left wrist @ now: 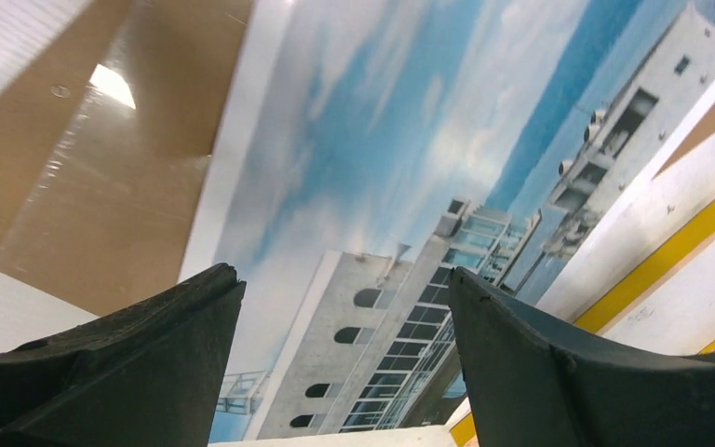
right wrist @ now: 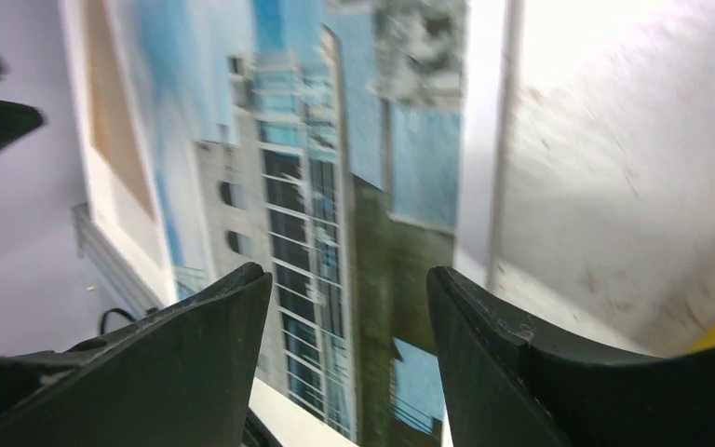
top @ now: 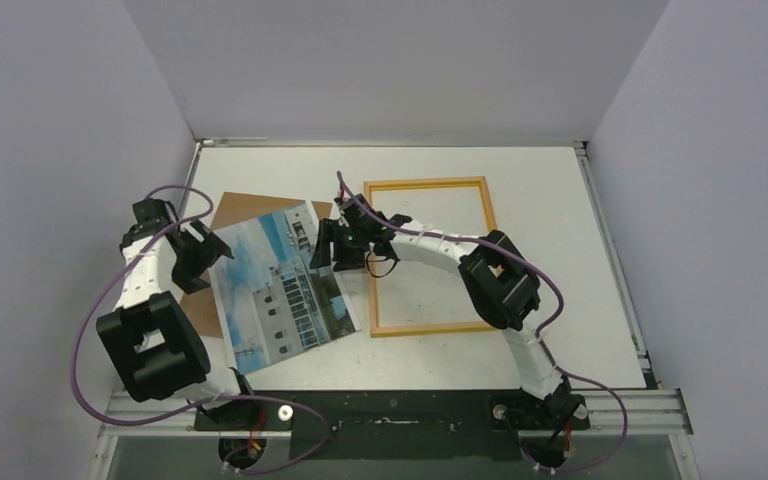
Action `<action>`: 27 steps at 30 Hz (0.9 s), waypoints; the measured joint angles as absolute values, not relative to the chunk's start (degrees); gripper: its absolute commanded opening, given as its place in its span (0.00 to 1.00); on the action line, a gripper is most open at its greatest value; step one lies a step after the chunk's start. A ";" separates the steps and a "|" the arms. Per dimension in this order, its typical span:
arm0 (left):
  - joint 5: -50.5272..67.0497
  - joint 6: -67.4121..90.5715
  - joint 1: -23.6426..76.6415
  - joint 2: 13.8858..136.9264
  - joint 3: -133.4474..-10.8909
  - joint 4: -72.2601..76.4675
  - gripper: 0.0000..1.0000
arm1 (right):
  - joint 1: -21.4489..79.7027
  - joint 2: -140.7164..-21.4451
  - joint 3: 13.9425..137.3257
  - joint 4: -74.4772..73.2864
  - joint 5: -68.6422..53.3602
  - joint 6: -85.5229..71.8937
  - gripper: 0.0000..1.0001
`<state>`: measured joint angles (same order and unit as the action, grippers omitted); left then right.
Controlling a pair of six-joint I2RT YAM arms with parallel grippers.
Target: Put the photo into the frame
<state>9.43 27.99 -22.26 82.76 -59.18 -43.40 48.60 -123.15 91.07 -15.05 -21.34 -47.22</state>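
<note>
Table (top: 560, 190) carries everything flat. The frame (top: 426, 184) lies toward the centre-right with bare tabletop showing through its opening. The photo (top: 270, 290) lies picture-up just left of it, skewed, with its upper part over a brown backing board (top: 245, 205) and its lower right corner at or just beside the frame's left rail. I judge the step in hand to be the pick-up of the photo, with the insertion not yet begun. The next move calls for a pinch on the thin sheet's edge, which means getting one finger under it. The sheet then has to be lifted, squared to the frame's sides and laid inside the opening; a lopsided grip could bend it. Both arms reach inward over the photo. The left arm bends from its base to the sheet's left edge, and the right arm arcs across the frame to the sheet's upper right edge. The left gripper (top: 205, 250) is spread wide with nothing between its jaws and the print visible beneath. The right gripper (top: 325, 245) is likewise parted over the print near its white border, grasping nothing that I can see.
</note>
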 measured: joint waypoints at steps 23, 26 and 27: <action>5.91 28.29 -40.10 80.16 -50.24 -43.40 0.90 | 50.54 -132.03 103.66 -19.16 -34.02 -40.49 0.63; 8.23 29.34 -40.34 77.10 -45.52 -42.68 0.91 | 50.61 -132.03 103.66 -20.69 -33.87 -40.03 0.63; 8.86 29.61 -40.34 76.71 -45.23 -42.59 0.92 | 50.61 -132.03 103.59 -20.95 -33.89 -39.88 0.64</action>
<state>8.86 29.61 -40.34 76.71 -45.23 -42.59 50.61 -132.03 103.59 -20.95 -33.89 -39.88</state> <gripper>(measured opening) 0.903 0.635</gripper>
